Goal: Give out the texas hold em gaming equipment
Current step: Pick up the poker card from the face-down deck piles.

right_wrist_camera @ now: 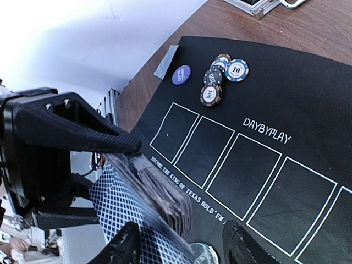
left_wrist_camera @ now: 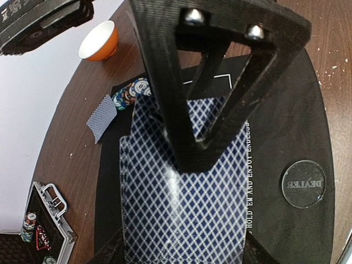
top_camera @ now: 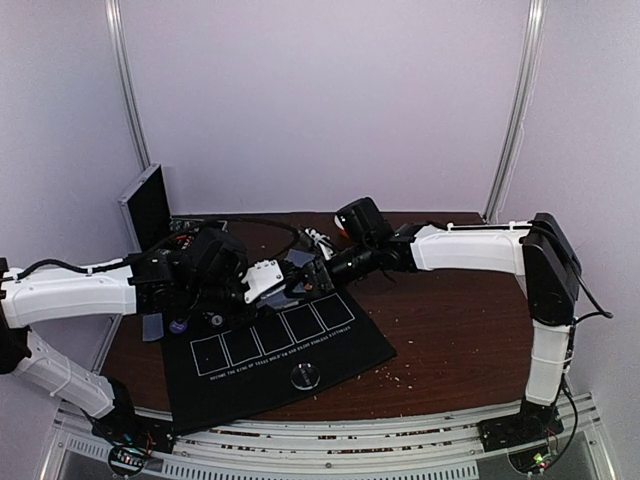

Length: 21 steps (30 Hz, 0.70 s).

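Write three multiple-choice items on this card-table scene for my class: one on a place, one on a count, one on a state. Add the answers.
1. Where does the clear disc lie? A on the black mat; B in the bowl; C in the case.
2. How many boxes are printed on the mat? A three; B five; C seven.
3. What state is the deck of cards in? A dealt face up into the boxes; B held in the left arm's jaws; C packed in the case.
Answers: 1 A, the disc sits on the mat's near part; 2 B, five white outlines stand in a row; 3 B, the jaws clamp the deck.
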Tool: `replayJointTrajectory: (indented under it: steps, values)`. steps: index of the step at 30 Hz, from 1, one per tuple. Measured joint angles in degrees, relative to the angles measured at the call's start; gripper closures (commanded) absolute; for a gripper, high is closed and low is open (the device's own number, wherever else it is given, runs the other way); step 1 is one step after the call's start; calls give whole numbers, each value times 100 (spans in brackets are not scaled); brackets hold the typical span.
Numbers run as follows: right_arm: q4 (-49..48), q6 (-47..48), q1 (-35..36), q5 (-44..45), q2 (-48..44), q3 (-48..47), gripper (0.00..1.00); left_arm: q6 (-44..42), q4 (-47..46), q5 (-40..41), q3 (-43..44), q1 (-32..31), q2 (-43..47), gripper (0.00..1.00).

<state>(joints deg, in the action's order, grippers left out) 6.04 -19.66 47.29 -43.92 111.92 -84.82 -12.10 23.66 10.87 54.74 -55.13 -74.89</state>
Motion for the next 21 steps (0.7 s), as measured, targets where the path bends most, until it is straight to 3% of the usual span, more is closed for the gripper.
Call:
replayJointTrajectory:
  steps: [9, 16, 21]
  values:
    - [424, 175, 0, 48, 0, -188, 73, -20, -146, -63, -175, 114, 0, 45]
    - [789, 352, 0, 203, 0, -415, 98, -20, -205, -74, -238, 192, 0, 45]
    - [1056, 435, 0, 291, 0, -579, 100, -20, -243, -90, -278, 216, 0, 45]
